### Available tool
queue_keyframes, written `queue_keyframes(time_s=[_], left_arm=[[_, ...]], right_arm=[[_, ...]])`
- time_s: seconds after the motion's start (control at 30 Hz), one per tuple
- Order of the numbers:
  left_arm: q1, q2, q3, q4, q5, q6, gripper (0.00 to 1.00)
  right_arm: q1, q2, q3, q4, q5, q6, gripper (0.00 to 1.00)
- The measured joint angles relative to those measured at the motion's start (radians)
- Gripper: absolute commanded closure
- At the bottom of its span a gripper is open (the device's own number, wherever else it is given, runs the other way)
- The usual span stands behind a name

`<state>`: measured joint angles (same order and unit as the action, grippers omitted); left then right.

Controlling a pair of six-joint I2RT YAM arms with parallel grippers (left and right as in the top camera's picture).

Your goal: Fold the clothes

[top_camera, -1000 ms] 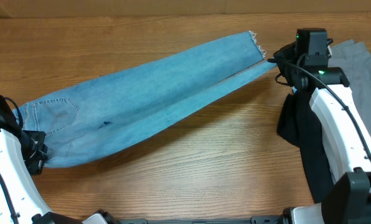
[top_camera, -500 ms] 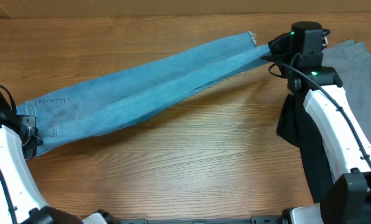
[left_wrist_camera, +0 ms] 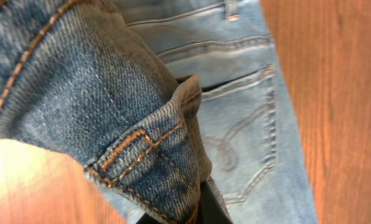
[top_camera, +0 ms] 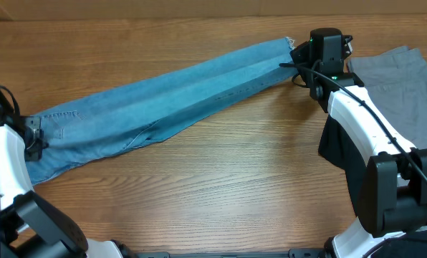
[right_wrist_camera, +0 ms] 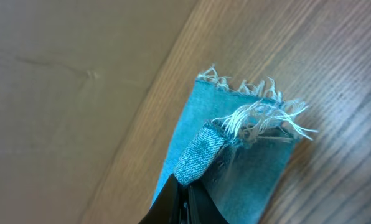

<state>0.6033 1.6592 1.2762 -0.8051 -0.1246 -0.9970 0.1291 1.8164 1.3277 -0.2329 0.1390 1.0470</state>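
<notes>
1. The jeans (top_camera: 163, 100) stretch in a long slant across the table (top_camera: 235, 193). The waist end is at the left edge and the frayed hem (top_camera: 291, 44) is up near the far edge. In front of them the wood lies bare as far as the dark clothes on the right.
2. By the right edge a grey garment (top_camera: 403, 79) lies flat, with a black garment (top_camera: 335, 150) heaped beside it, partly under the right arm (top_camera: 360, 118).
3. The left gripper (top_camera: 36, 137) is clenched on the waist end, and the right gripper (top_camera: 299, 63) is clenched on the hem.
4. Since a second ago the jeans have drawn into a narrower band. The right gripper has shifted left, baring more grey cloth.
5. The left wrist view best shows the belt loop (left_wrist_camera: 142, 149) and stitched back pocket (left_wrist_camera: 248, 137). The right wrist view best shows loose white threads (right_wrist_camera: 260, 115) around the pinched seam.
</notes>
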Motion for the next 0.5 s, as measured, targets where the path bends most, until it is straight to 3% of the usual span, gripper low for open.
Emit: queue_keyframes(time_s=[0.5], left_arm=[[-0.117, 0.116, 0.000, 0.185, -0.060, -0.003, 0.88]], right_arm=[[-0.003, 0.032, 0.000, 0.012, 0.087, 0.000, 0.96]])
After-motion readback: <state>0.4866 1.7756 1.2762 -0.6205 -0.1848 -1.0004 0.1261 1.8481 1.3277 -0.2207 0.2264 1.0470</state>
